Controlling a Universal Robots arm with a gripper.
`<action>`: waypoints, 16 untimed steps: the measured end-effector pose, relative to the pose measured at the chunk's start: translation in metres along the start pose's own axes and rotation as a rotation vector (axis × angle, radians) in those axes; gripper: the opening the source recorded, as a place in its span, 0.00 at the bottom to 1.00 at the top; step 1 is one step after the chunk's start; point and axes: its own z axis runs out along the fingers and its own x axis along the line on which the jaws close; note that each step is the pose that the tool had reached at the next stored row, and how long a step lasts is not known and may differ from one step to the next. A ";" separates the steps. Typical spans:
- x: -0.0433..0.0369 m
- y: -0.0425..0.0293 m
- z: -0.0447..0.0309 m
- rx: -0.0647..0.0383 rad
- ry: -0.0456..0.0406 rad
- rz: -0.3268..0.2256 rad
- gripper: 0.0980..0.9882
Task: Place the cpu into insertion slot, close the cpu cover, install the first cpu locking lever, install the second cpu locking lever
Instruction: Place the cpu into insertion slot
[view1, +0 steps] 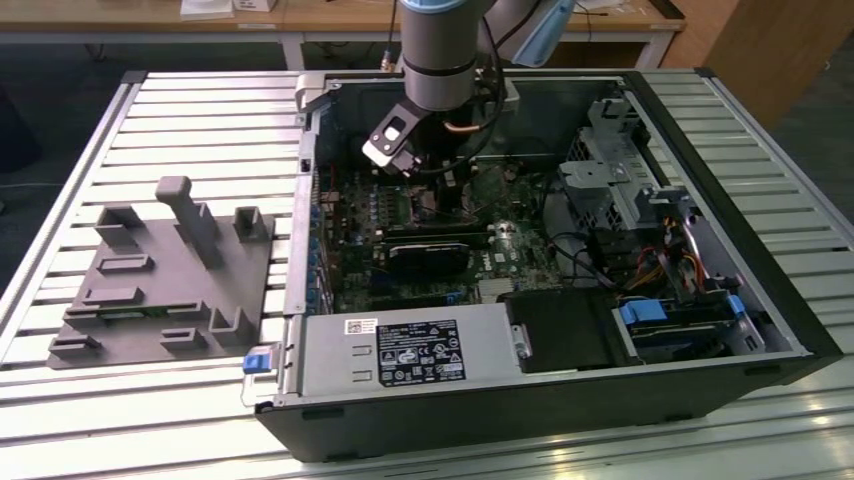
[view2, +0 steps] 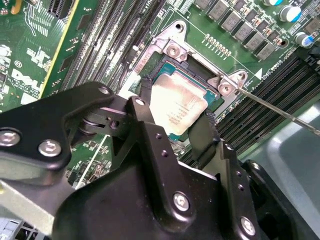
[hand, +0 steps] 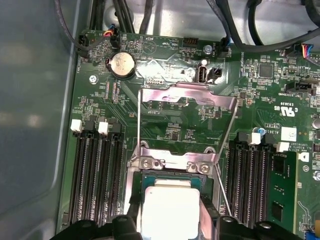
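Second wrist view: gripper (view2: 174, 110) open, cpu (view2: 180, 100) btwn fingers (view2: 201, 135); first wrist view adds open cpu cover (hand: 186, 95).

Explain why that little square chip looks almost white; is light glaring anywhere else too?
In the first wrist view, light bounces off the cpu, washing its metal top nearly white, and the opened cpu cover gleams. In the second wrist view, the cpu looks merely pale. In the exterior view, the table slats glare while the computer case is dim inside.
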 end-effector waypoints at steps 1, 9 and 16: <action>0.0000 0.0000 0.0000 0.000 0.0003 0.000 0.55; -0.0016 0.0002 0.0000 0.000 0.0003 0.007 0.49; -0.0041 0.0000 0.0001 0.000 -0.0004 0.014 0.49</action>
